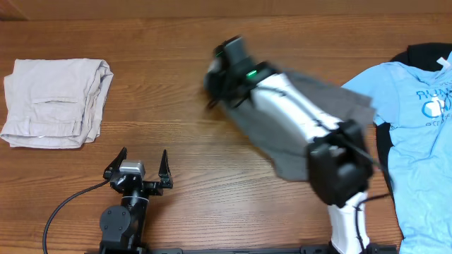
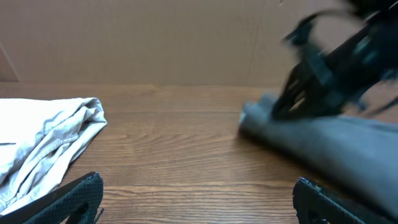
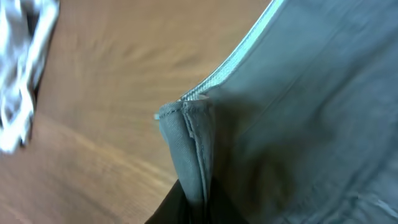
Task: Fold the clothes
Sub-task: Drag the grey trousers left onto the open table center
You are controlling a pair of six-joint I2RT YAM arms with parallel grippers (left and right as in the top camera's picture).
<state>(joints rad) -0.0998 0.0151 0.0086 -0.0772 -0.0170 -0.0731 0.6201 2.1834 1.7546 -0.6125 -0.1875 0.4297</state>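
The clothes, a pair of grey shorts (image 1: 328, 95), lie across the right middle of the table, partly under my right arm. My right gripper (image 1: 219, 74) is at their left end, shut on a folded seam edge. The right wrist view shows that edge (image 3: 186, 143) pinched between the dark fingers, with the rest of the shorts (image 3: 305, 124) hanging to the right. In the left wrist view the grey shorts (image 2: 336, 149) trail from the blurred right gripper (image 2: 280, 109). My left gripper (image 1: 143, 164) stands open near the front edge, with only bare wood between its fingers (image 2: 74, 196).
Folded beige shorts (image 1: 56, 102) lie at the far left, and their edge (image 2: 43, 143) shows in the left wrist view. A light blue T-shirt (image 1: 417, 120) lies over a black garment (image 1: 432, 51) at the right edge. Brown cardboard (image 2: 155, 43) backs the table.
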